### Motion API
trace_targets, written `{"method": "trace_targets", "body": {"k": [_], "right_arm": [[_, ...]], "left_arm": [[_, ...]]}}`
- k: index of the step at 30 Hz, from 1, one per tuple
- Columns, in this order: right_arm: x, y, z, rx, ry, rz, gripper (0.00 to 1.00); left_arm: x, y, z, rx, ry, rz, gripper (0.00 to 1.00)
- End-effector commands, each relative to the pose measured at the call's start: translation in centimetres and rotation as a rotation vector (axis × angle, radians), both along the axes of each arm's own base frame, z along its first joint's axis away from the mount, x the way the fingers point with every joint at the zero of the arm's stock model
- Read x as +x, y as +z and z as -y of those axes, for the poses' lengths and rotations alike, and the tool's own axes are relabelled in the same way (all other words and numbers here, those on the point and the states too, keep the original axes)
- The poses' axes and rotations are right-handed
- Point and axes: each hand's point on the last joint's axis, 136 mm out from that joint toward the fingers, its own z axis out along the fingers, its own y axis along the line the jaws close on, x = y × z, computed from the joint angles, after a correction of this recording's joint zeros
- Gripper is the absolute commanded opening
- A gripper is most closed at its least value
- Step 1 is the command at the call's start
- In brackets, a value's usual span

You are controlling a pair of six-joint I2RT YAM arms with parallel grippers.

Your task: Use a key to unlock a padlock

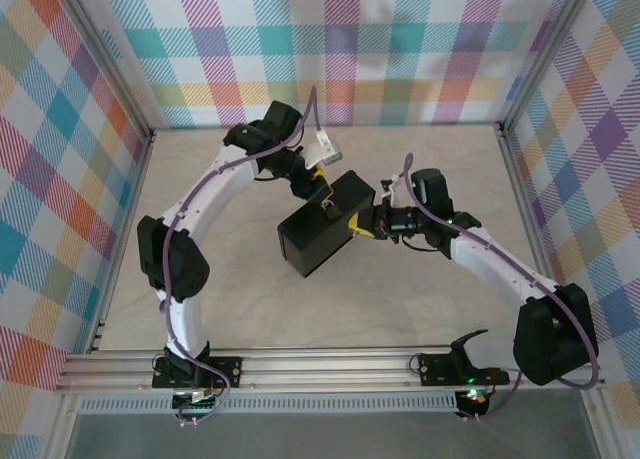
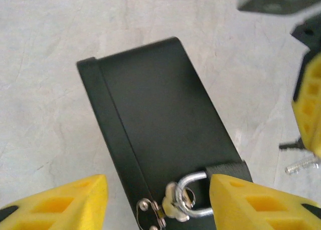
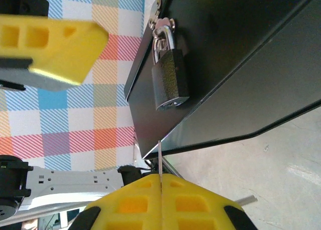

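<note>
The right gripper [image 3: 160,182] is clamped on the key [image 3: 159,159], a thin, stiff, slippery sliver seen edge-on. It could twist in the grip, so a hold on its broad head looks best. Just beyond, the padlock [image 3: 169,82] hangs from the black box [image 3: 241,49]; it looks small, hard and free to swing. Farther still, the left gripper [image 2: 158,192] stands open astride it, and bracing the dark body seems wise.
</note>
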Motion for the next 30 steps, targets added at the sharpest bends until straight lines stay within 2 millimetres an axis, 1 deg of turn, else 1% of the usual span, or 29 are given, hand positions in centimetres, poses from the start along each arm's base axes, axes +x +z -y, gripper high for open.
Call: {"method": "trace_targets", "body": {"k": [1, 3, 5, 11, 15, 30], "right_arm": [[0.2, 0.1, 0.4, 0.008, -0.037, 0.012, 0.0], [0.1, -0.4, 0.5, 0.006, -0.039, -0.002, 0.0], [0.1, -0.7, 0.5, 0.007, -0.043, -0.013, 0.0], [0.3, -0.5, 0.5, 0.008, -0.05, -0.009, 0.0], [0.4, -0.4, 0.5, 0.01, -0.056, -0.005, 0.0], [0.2, -0.1, 0.0, 0.056, -0.051, -0.007, 0.0]], "left_arm": [[-1.0, -0.2, 0.1, -0.001, 0.08, -0.122, 0.59], [-1.5, -0.5, 0.2, 0.001, 0.078, -0.134, 0.62], [-1.9, -0.7, 0.3, 0.009, 0.075, -0.143, 0.62], [-3.0, -1.4, 0.2, 0.024, 0.052, -0.214, 0.62], [-3.9, -2.5, 0.0, 0.037, 0.032, -0.261, 0.62], [-3.9, -4.7, 0.0, 0.062, 0.064, -0.32, 0.6]]}}
